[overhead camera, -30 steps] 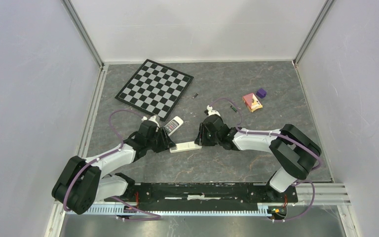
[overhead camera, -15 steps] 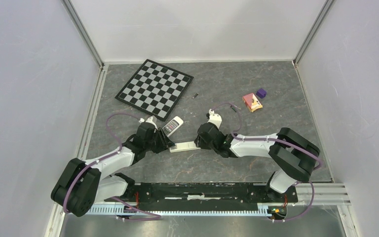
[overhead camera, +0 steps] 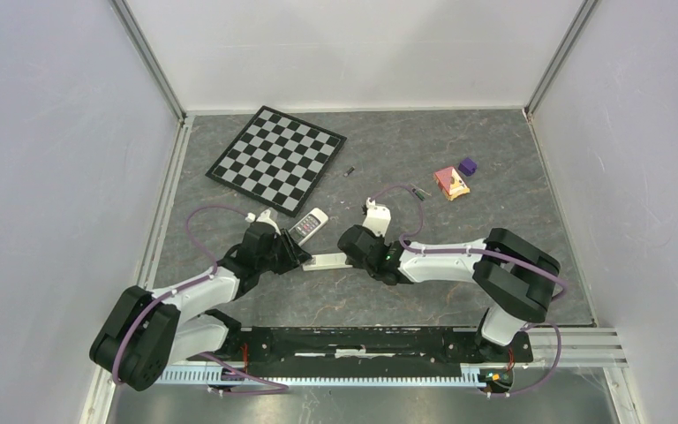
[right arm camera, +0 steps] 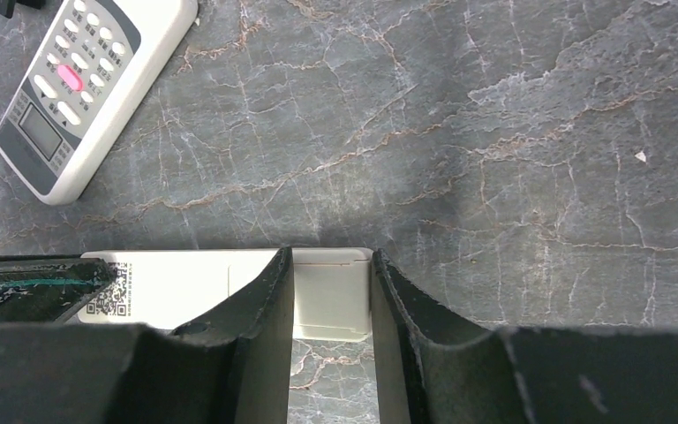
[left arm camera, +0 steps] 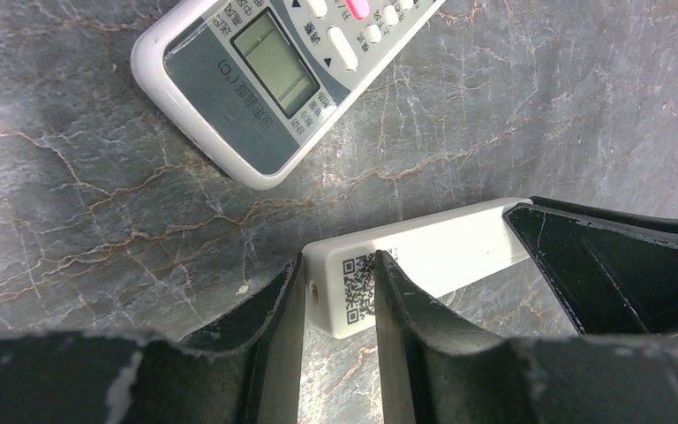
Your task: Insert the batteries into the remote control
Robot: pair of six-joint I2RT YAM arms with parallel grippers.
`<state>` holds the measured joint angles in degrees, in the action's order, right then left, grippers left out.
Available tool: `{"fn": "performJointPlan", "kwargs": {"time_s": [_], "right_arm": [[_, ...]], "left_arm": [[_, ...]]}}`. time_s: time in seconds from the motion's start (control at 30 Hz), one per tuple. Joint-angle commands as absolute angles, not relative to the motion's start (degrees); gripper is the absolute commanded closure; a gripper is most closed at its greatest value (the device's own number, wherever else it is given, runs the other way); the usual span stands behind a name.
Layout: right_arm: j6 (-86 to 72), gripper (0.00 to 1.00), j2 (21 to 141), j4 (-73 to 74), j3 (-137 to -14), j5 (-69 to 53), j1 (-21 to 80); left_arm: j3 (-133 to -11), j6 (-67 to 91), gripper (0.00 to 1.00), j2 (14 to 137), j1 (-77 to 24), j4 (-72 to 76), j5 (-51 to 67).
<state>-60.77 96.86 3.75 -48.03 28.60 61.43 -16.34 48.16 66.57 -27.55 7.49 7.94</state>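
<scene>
The remote control (overhead camera: 327, 261) is a slim white bar lying face down between the two arms, its QR label (left arm camera: 359, 284) up. My left gripper (left arm camera: 339, 261) (overhead camera: 296, 258) is part shut. One finger stands at the remote's label end and the other lies across the label. My right gripper (right arm camera: 331, 254) (overhead camera: 350, 252) is part shut on the other end, with the battery cover panel (right arm camera: 331, 296) filling the gap between its fingers. Two batteries lie on the mat farther back, a small dark one (overhead camera: 350, 170) and a greenish one (overhead camera: 421, 192), both away from the grippers.
A second white remote (overhead camera: 309, 224) (left arm camera: 274, 79) (right arm camera: 88, 88) lies face up just behind the left gripper, with its buttons and screen showing. A chessboard (overhead camera: 278, 159) lies at the back left. A small purple block (overhead camera: 467, 165) and an orange-pink toy (overhead camera: 451, 183) sit at the back right. Walls enclose the mat.
My right gripper has turned a little on the remote's cover end. The left jaws have narrowed a little at the label end. The remote has barely shifted.
</scene>
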Motion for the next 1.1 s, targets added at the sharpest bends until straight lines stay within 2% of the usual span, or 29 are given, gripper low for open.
{"fn": "performJointPlan", "kwargs": {"time_s": [0.0,0.17,0.3,0.43,0.5,0.6,0.77,0.9,1.07], "right_arm": [[-65.3,0.76,102.7,-1.4,-45.2,3.2,68.9],[-63.1,0.67,99.8,-0.5,-37.8,7.1,65.6],[-60.7,0.64,96.3,-2.2,-30.9,7.4,60.8],[-57.1,0.63,95.3,-0.8,-31.1,7.3,58.6],[-56.5,0.65,95.1,-0.2,-31.2,7.4,58.3],[-56.5,0.76,94.2,-2.2,-29.5,5.8,57.7],[-53.6,0.87,91.7,-13.8,-23.7,0.2,56.4],[-50.9,0.88,90.1,-19.8,-21.3,-4.2,55.2],[-48.0,0.80,90.3,-16.0,-23.3,-3.8,54.3]], "left_arm": [[-13.8,50.1,0.62,68.6,-29.9,8.3,12.8],[-13.8,49.8,0.62,67.4,-29.9,6.9,11.1],[-14.2,49.3,0.61,66.8,-29.9,5.4,10.2],[-14.4,49.1,0.61,66.8,-29.9,4.9,9.6],[-14.5,49.0,0.61,66.9,-29.9,4.7,9.5],[-14.6,49.0,0.61,66.6,-29.9,4.3,9.4],[-14.5,48.9,0.61,65.7,-29.9,3.7,9.4],[-14.6,48.7,0.61,64.9,-29.9,3.0,9.2],[-14.8,48.7,0.61,64.9,-29.8,2.9,9.1]]}}
